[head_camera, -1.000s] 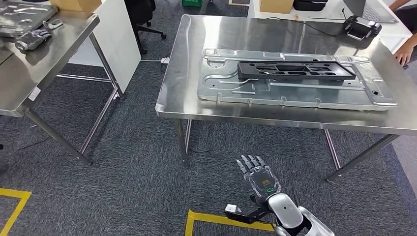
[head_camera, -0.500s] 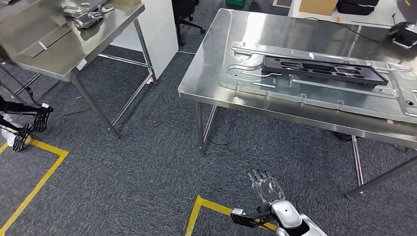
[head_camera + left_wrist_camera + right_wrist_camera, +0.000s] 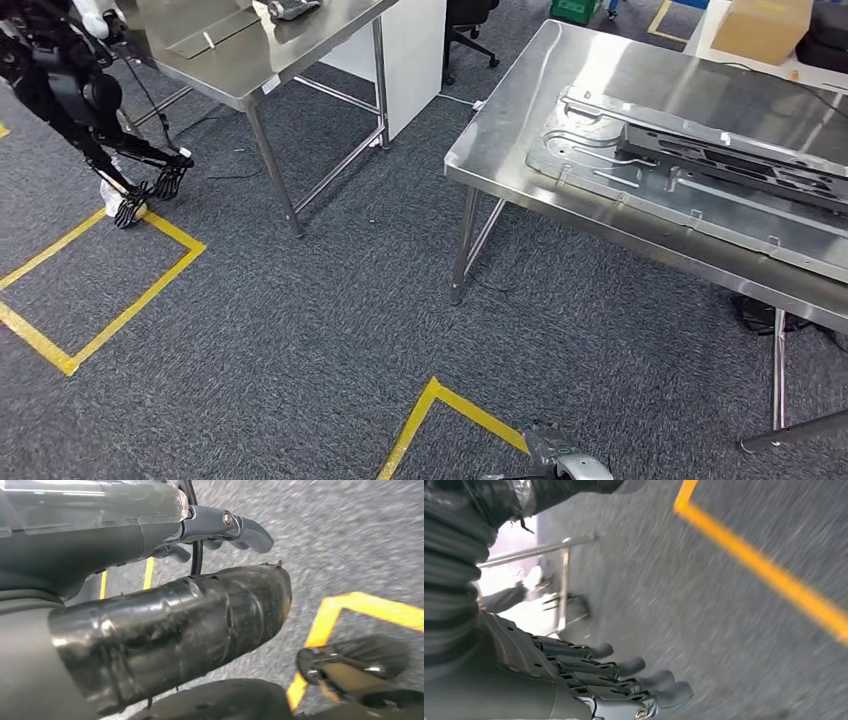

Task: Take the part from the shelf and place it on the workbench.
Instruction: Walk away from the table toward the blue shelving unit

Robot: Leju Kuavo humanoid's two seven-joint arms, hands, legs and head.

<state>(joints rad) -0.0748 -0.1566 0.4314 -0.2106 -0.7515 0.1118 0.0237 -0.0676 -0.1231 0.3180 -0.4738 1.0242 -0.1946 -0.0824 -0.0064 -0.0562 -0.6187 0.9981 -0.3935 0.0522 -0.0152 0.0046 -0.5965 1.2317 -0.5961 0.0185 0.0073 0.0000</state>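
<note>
Right hand: hangs low over the grey carpet. Its fingers lie straight and side by side, holding nothing.
Left hand: one finger reaches out over the carpet and nothing shows in the hand. I cannot tell whether the rest are spread or curled.
Underfoot: yellow tape angles across the carpet just ahead of me.
Part: I take it to be the grey piece on the steel shelf table, far ahead and to my left, well apart from both hands. The frame edge cuts it off, so I cannot read its long axis.
Nearer hand: the left, by my judgement, as the shelf table lies on that side.
Workbench: ahead to my right, carrying a pressed metal plate with a black frame on top.
Views: the head camera alone gives me part, shelf table and workbench. The wrist cameras give the fingers and carpet.
</note>
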